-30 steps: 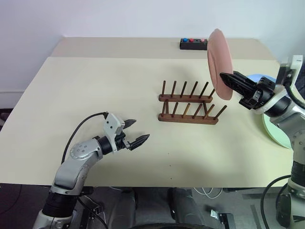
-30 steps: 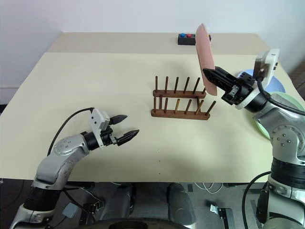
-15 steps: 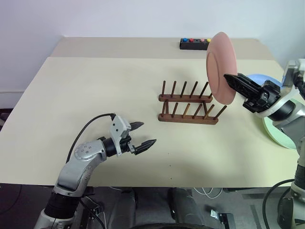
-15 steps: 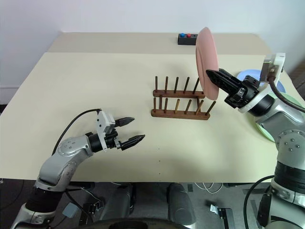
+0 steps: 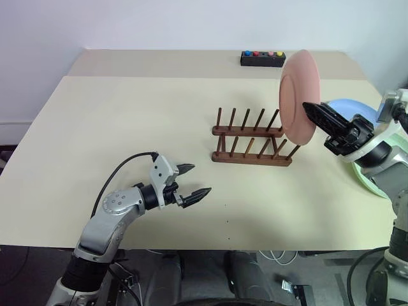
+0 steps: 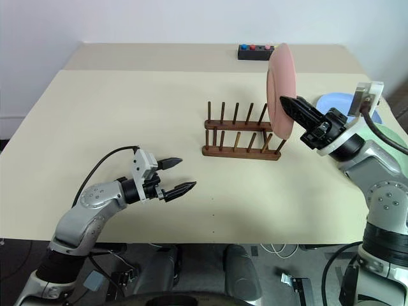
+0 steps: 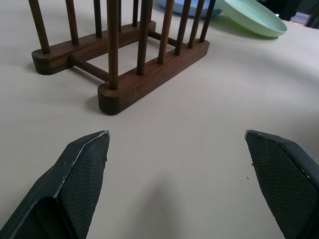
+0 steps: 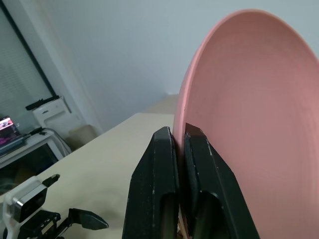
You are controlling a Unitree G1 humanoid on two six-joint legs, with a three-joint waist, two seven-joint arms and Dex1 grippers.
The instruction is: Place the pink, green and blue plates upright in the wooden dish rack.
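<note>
1. Lower left of the left eye frame: I see my left gripper [image 5: 191, 181] low over the bare table [image 5: 127, 121], its two black fingers spread wide with nothing between them. It points toward the rack, well apart from it.
2. Centre of the frame: the wooden dish rack [image 5: 250, 138] stands on the table, every slot between its upright pegs empty.
3. Right of the frame: my right gripper [image 5: 313, 113] is clamped tight on the rim of the pink plate [image 5: 296, 95]. The plate is held on edge, raised in the air above the rack's right end. I cannot tell whether its lower edge touches the pegs.
4. Right edge, behind the right arm: the green plate [image 5: 370, 180] lies flat on the table, with the blue plate [image 5: 347, 107] flat just beyond it. Both are well apart from the rack.
5. Upper centre, at the far table edge: a small black box with coloured buttons [image 5: 262, 59] sits beyond the rack.
</note>
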